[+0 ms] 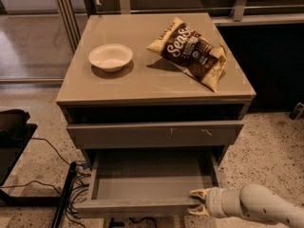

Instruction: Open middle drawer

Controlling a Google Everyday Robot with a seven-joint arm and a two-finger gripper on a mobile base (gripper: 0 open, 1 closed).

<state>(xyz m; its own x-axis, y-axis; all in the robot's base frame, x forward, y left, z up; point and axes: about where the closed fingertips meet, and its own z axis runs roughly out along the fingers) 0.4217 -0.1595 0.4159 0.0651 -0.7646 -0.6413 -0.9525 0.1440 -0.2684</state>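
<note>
The middle drawer [142, 182] is pulled well out of the grey-brown cabinet [156, 80], and its inside looks empty. Its plain front [133, 207] faces me at the bottom of the view. My gripper [197, 202] is at the right end of that front, with one fingertip [199, 193] inside the drawer and the other outside, opening around the front panel. The white arm runs off to the lower right. Above, the drawer front with white scratches [156, 134] stands slightly out.
A white bowl [110, 56] and a chip bag [190, 51] lie on the cabinet top. Cables and a black bar [64, 194] lie on the floor at the left, next to a dark object [12, 127]. A glass partition stands behind.
</note>
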